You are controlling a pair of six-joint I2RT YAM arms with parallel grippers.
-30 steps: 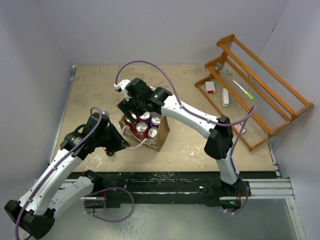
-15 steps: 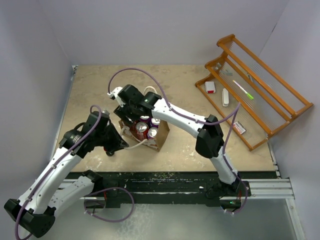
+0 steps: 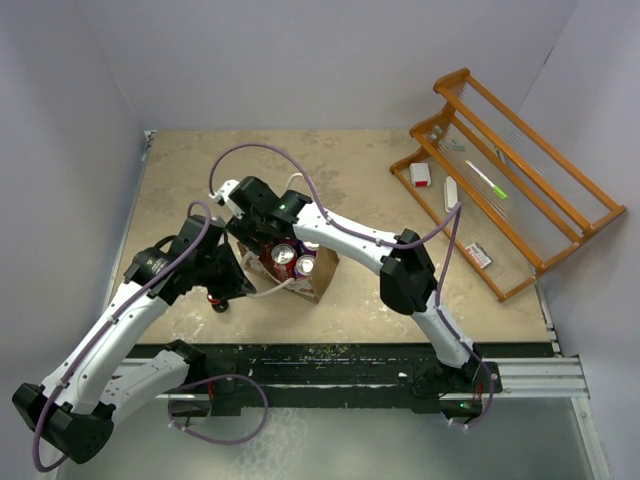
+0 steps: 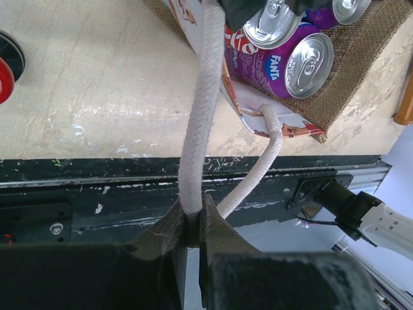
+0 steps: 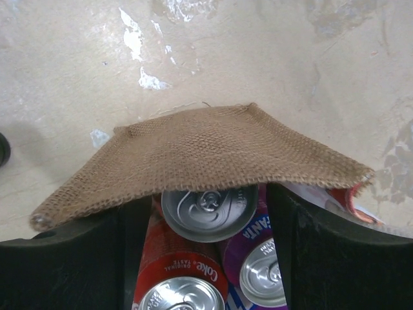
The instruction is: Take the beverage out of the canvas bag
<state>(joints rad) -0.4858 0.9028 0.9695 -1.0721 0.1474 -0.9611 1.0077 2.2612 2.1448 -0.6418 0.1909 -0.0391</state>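
Left gripper point(image 4: 193, 219) is clamping nearly shut on the white rope handle point(image 4: 201, 116). Right gripper point(image 5: 210, 203) has a soda can point(image 5: 205, 213) between open jaws, inside the canvas bag point(image 5: 200, 152), whose burlap wall is sagging just beyond the fingertips.

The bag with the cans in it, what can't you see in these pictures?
- How many cans the canvas bag holds: top view, the right arm covers part of it; both wrist views cut some off.
- Whether the right gripper squeezes the middle can: right wrist view, bag edge hides the fingertips.
- That can's label: only its lid shows.
- The red thing: left wrist view, cut off by the left edge.
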